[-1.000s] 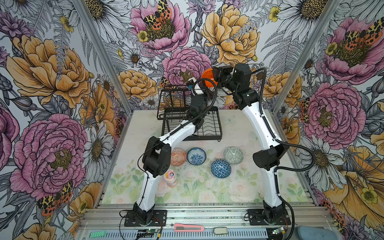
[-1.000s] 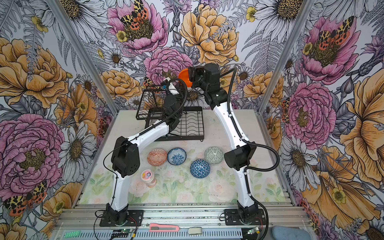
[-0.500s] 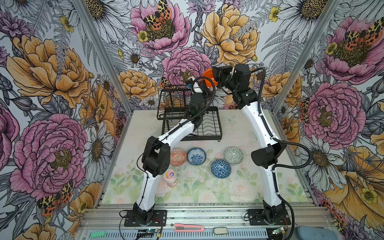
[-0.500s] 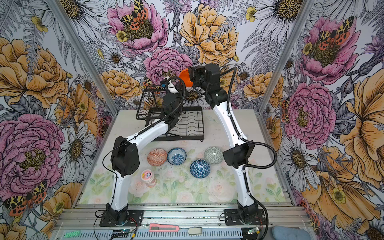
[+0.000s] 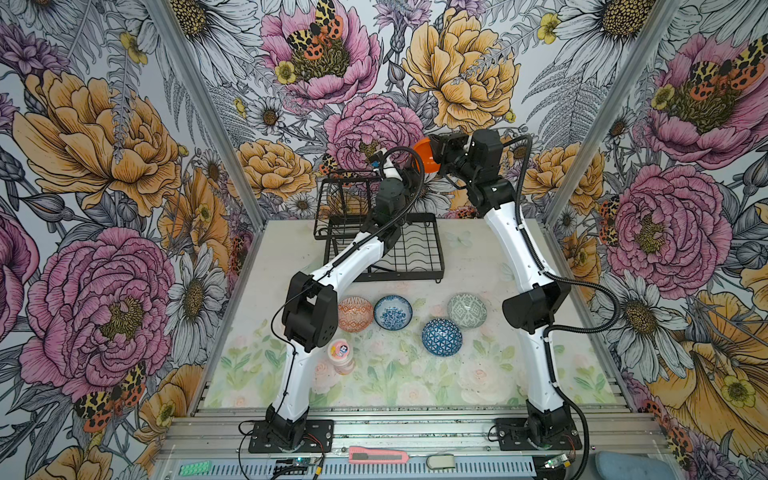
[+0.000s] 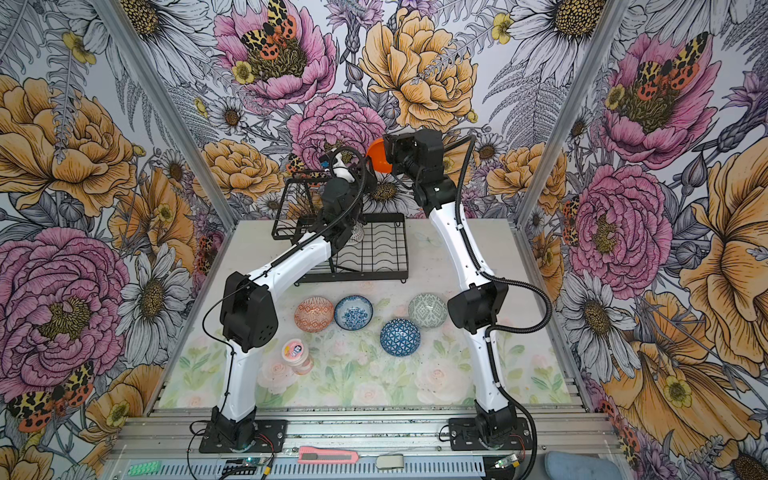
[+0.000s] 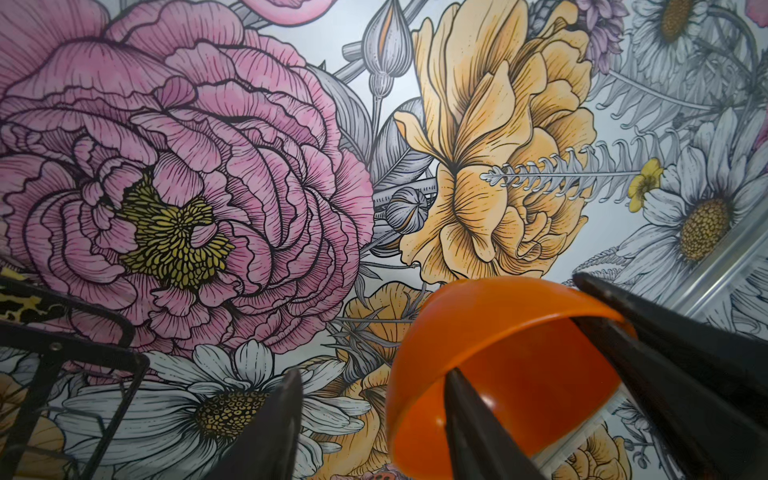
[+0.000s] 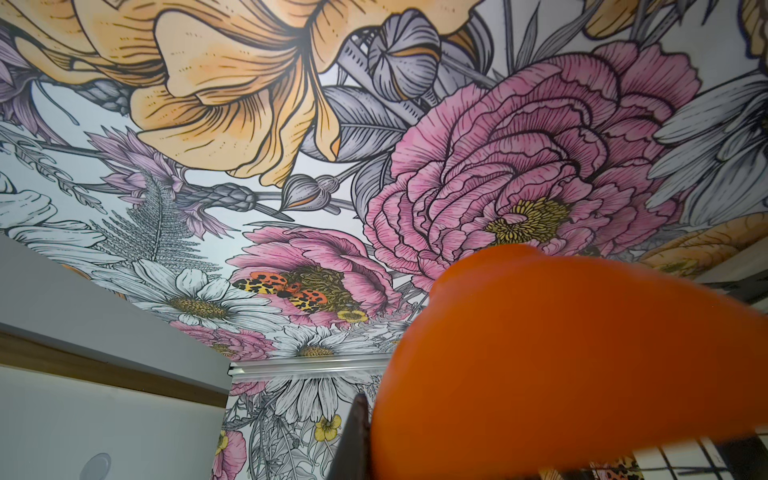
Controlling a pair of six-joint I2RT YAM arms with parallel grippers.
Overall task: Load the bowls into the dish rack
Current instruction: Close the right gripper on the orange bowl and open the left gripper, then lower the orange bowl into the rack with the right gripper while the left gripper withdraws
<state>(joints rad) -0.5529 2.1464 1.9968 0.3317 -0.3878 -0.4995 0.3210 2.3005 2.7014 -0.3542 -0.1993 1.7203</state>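
My R gripper [image 5: 437,154] pinches the orange bowl [image 5: 423,157] by its rim, high above the rack [image 5: 411,249]. L gripper [image 7: 372,374] is spread beside it. I'd lower slowly, bowl tilted, and seat it btwn wires.

Both top views look steeply down from high above the near edge of the table [image 5: 282,249], facing the back wall [image 5: 415,62], far enough off to take in the whole table; they share nearly everything. Each wrist camera tilts up at that wall from right beside the plain orange bowl [image 7: 498,332], which is blurred with nearness in the right wrist view.
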